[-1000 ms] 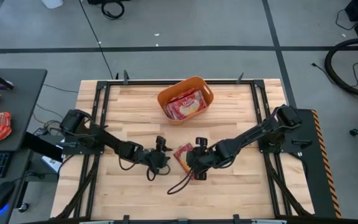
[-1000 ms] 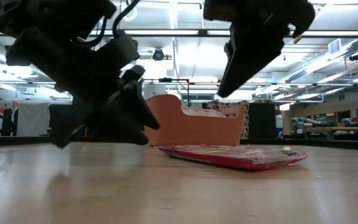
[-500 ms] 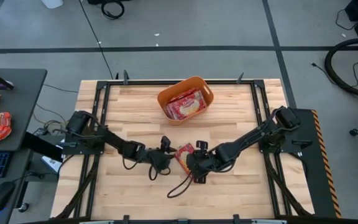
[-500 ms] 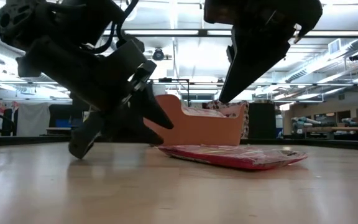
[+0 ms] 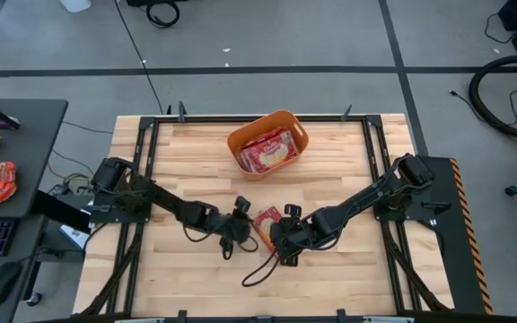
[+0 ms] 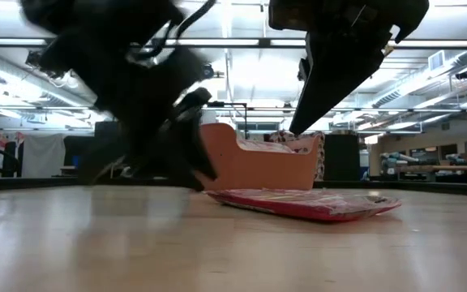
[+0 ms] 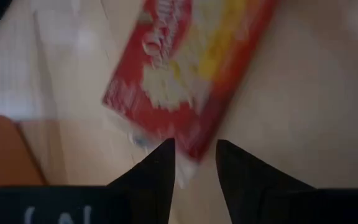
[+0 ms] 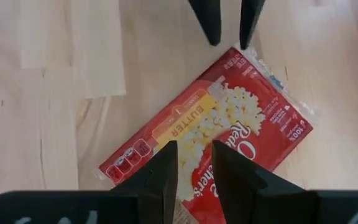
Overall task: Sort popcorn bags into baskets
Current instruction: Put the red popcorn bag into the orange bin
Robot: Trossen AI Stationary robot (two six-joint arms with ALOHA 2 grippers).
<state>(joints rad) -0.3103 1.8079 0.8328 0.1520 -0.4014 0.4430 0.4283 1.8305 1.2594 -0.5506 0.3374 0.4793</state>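
On my left, the left gripper sits low over the table, at the left edge of the one loose popcorn bag. From its wrist camera I see its two fingers spread a little, one either side of the bag's near corner — not pinching it, and I can't tell whether they touch it. The bag lies flat on the wood at the table's middle, toward the near side. To its right, the right gripper hangs above the bag's right part — in the low view it is clear of the packet, fingers parted by a narrow gap, holding nothing. Farther back, the orange basket stands at the far middle with red bags inside.
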